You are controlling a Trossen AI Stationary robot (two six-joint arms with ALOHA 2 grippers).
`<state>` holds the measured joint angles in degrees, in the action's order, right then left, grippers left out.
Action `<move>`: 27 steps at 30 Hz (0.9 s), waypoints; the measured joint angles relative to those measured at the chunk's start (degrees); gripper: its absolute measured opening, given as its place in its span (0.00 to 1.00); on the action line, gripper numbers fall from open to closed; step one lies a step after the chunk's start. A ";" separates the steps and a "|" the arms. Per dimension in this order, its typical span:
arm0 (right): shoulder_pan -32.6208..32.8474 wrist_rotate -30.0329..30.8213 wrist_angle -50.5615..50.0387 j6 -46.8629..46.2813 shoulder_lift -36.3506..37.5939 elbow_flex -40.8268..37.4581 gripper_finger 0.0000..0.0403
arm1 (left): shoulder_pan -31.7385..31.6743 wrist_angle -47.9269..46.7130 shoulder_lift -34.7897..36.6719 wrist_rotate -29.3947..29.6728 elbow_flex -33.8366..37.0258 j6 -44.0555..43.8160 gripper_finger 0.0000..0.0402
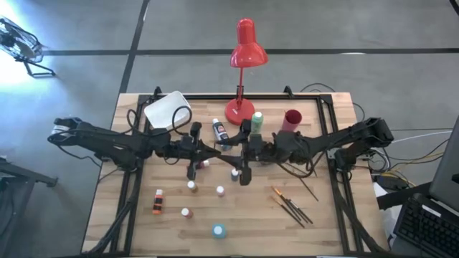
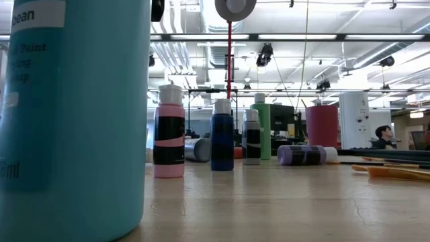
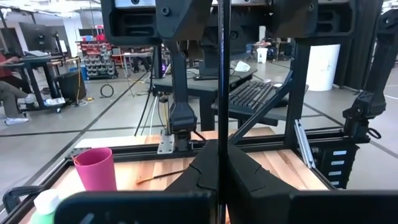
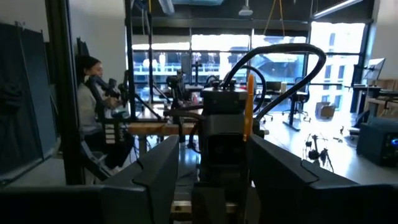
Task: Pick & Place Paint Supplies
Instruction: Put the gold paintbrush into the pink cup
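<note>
Wooden worktop (image 1: 337,229): we hover both tools, left tool (image 1: 192,172) and right tool (image 1: 244,176), left shut, right part open, above scattered paint bottles (image 1: 220,190); next, grasp the left tool's paintbrush with the right.

front-left table (image 1: 115,233) open | centre: bottles (image 1: 203,188) scattered | right: paintbrushes (image 1: 290,206)

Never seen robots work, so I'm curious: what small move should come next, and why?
Probably the right gripper should close on the paintbrush held by the left gripper: it hangs closest, and bottles and other paintbrushes lie scattered on the table.
</note>
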<state>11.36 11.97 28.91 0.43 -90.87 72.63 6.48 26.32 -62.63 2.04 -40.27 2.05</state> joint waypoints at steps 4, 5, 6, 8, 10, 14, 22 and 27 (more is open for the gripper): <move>-0.27 0.93 -1.77 0.03 -0.02 1.16 0.42 | 0.00 -0.14 0.02 -0.97 -0.35 -0.28 0.02; -0.27 1.94 -1.83 0.35 0.00 1.20 0.42 | 0.00 -0.23 0.02 -1.04 -0.37 -0.25 0.02; -0.29 2.43 -1.82 0.97 0.03 1.24 0.42 | 0.00 -0.42 0.02 -1.09 -0.37 -0.26 0.02; -0.37 3.36 -1.93 1.48 0.17 1.24 0.43 | 0.09 -0.39 0.00 -1.26 -0.37 -0.25 0.02; -0.68 3.40 -1.91 1.56 0.26 1.24 0.44 | 0.07 -0.28 0.02 -1.29 -0.37 -0.25 0.02; -0.95 3.39 -1.63 1.51 0.28 1.24 0.46 | 0.04 -0.32 0.02 -1.24 -0.37 -0.29 0.02; -0.92 3.23 -0.17 1.53 0.00 1.26 0.40 | 0.00 -0.31 0.02 -1.19 -0.37 -0.34 0.02; -0.92 3.21 0.41 1.49 -0.02 1.26 0.33 | 0.00 -0.28 0.02 -1.13 -0.37 -0.34 0.02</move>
<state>10.44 15.18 29.32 1.92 -90.89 73.89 6.48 26.04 -62.61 0.91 -40.64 1.71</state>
